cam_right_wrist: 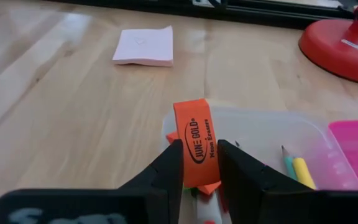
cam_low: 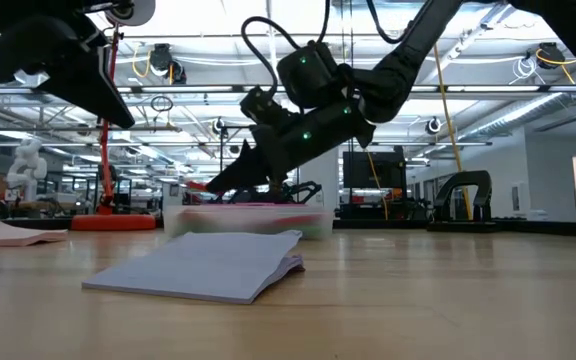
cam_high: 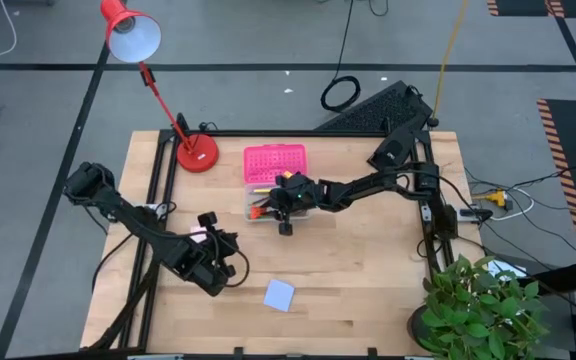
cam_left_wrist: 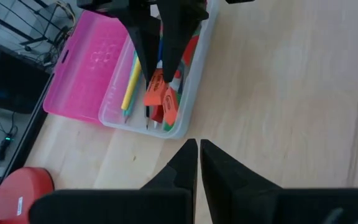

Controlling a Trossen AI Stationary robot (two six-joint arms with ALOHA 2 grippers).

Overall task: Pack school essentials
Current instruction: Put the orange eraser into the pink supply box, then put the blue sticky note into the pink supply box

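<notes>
Over the clear box (cam_high: pixel 268 203) near the tabletop's far edge, the right gripper (cam_right_wrist: pixel 199 163) holds an orange eraser (cam_right_wrist: pixel 197 149) upright, its jaws closed on the two narrow edges so that the printed side shows between them. Beneath it the box already holds pencils (cam_left_wrist: pixel 131 87), another orange eraser (cam_left_wrist: pixel 156 92) and other small pieces; its pink lid (cam_high: pixel 275 162) lies open toward the far edge, beside the red lamp (cam_high: pixel 196 152). A blue pad (cam_high: pixel 279 294) lies near the front edge and a pink pad (cam_right_wrist: pixel 144 46) rests close to the left arm. The left gripper (cam_left_wrist: pixel 198 155) hovers over the tabletop's left part, jaws nearly together and empty.

An eraser is light, slightly rubbery and unlikely to slip, so a grip across its narrow edges suits it. The pads look light but floppy: their sheets may fan, so an edge pinch across the full thickness seems safest.
</notes>
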